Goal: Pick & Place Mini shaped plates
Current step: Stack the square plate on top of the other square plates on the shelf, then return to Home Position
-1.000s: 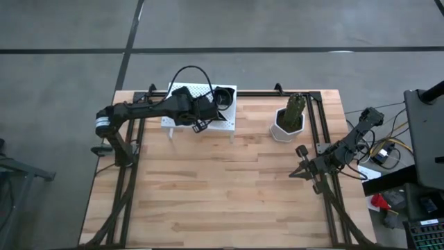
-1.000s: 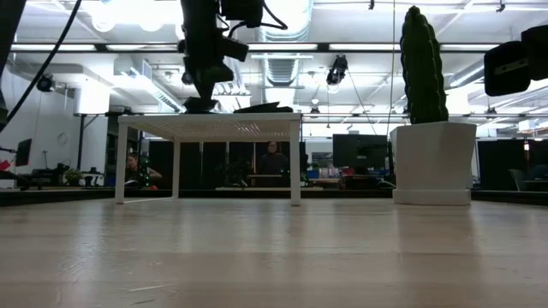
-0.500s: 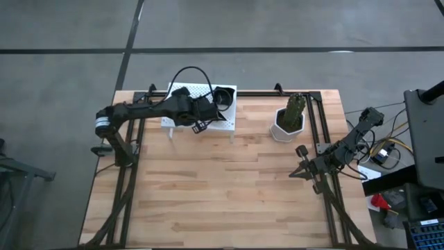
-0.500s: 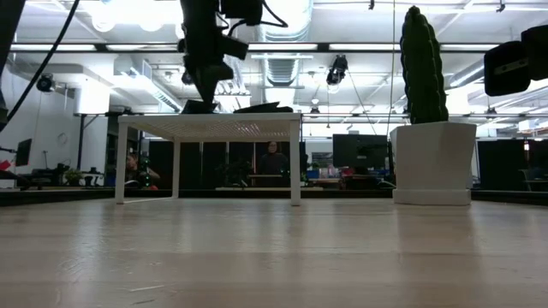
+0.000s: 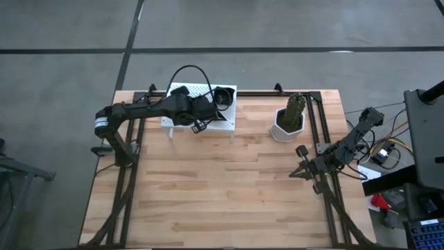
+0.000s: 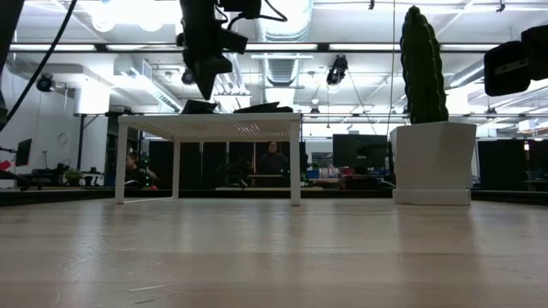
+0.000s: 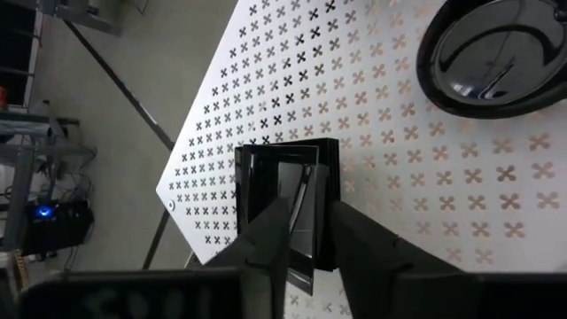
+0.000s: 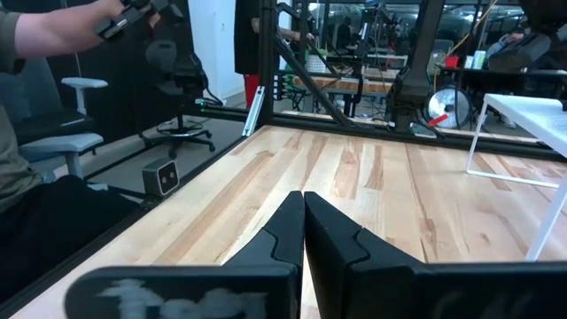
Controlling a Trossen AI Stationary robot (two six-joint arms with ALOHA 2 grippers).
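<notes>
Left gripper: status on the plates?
Left gripper open over the rack, above a square plate lying free. Round dish beside it. Right gripper shut, idle over the table. Nothing in the way.

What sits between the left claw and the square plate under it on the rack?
Nothing. The left claw hangs open above the square plate on the white rack, shown in the left wrist view.

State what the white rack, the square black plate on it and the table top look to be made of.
White rack: likely painted sheet metal, thin and matte, punched with cross-shaped holes. Square black plate: glossy, with bright reflections on its raised rim; glazed ceramic or hard plastic, the look leaves it open. Table top: pale wood strips with visible grain, like butcher block.
</notes>
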